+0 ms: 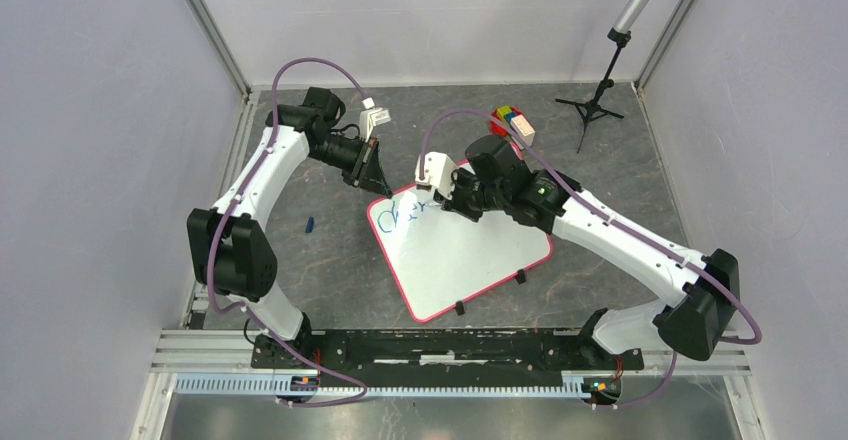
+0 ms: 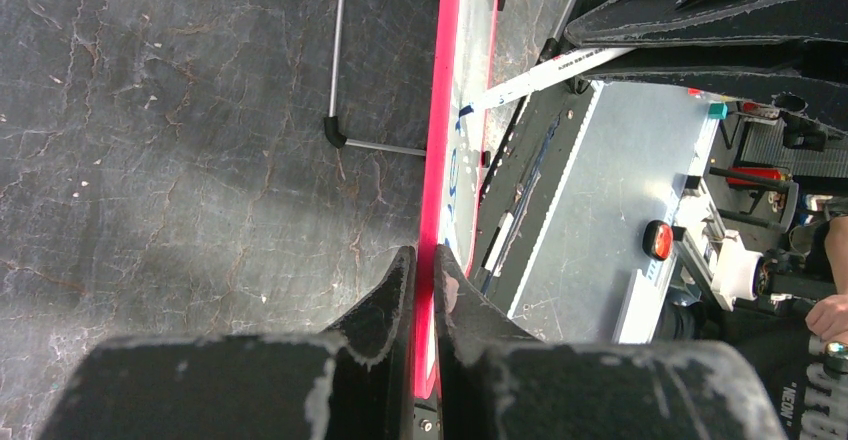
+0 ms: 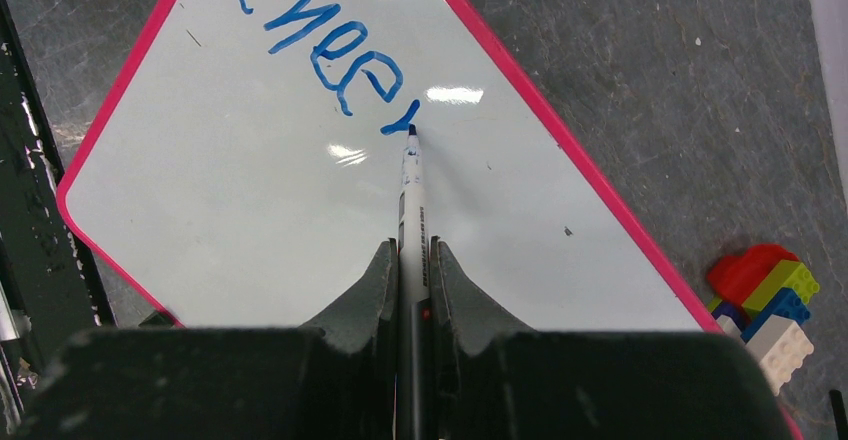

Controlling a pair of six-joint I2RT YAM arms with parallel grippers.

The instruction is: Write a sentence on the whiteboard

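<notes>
The whiteboard (image 1: 465, 255) is propped at a slant over the dark table, white with a pink-red rim, also in the right wrist view (image 3: 230, 200). My left gripper (image 1: 377, 185) is shut on its rim (image 2: 437, 210) at the far left corner. My right gripper (image 3: 411, 250) is shut on a white marker (image 3: 411, 195) whose tip touches the board. The sentence (image 3: 330, 50) so reads "Cheer" in blue, ending at the marker tip; it shows small in the top view (image 1: 405, 212). My right gripper in the top view (image 1: 447, 200) is over the board's far edge.
A stack of coloured toy bricks (image 1: 512, 123) lies beyond the board, also in the right wrist view (image 3: 768, 295). A small blue cap (image 1: 310, 225) lies left of the board. A black tripod stand (image 1: 592, 100) is at the back right.
</notes>
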